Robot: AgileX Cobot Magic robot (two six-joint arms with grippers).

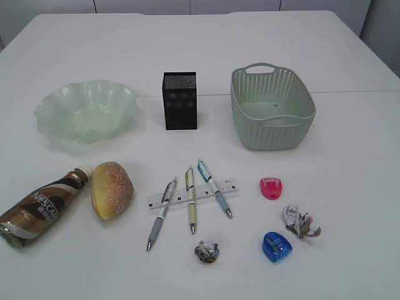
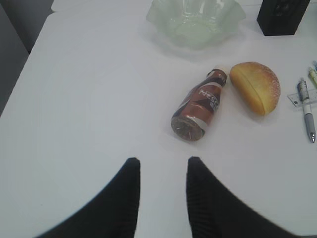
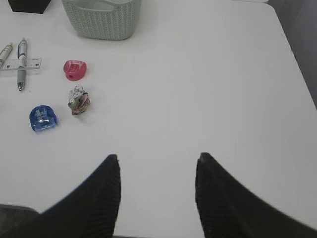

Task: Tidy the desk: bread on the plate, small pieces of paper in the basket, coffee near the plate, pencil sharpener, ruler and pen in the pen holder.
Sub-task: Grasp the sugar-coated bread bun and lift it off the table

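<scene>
Three pens [image 1: 190,199] lie side by side across the clear ruler [image 1: 192,193] at the front middle of the white worktop [image 1: 350,156] in the exterior view, with no arm in sight. Left of them the bread [image 1: 112,189] rests on its edge, touching or just beside the capped end of the coffee [image 1: 41,207], which lies on its side. Behind stand the plate [image 1: 85,111], the pen holder [image 1: 180,100] and the basket [image 1: 272,107] in a row from left to right. A pink sharpener [image 1: 271,188], a blue sharpener [image 1: 276,245] and one crumpled paper scrap [image 1: 299,223] lie at the front right, another scrap in front of the pens. From the left wrist, the left gripper [image 2: 162,166] hovers with its jaws apart and empty over bare worktop, the coffee ahead and slightly right, the bread beyond it, the plate farther back. From the right wrist, the right gripper [image 3: 157,163] hangs with jaws spread wide and empty; both sharpeners and one scrap lie well off to its left, the basket at the far edge. Dark floor shows past the worktop's right border.
</scene>
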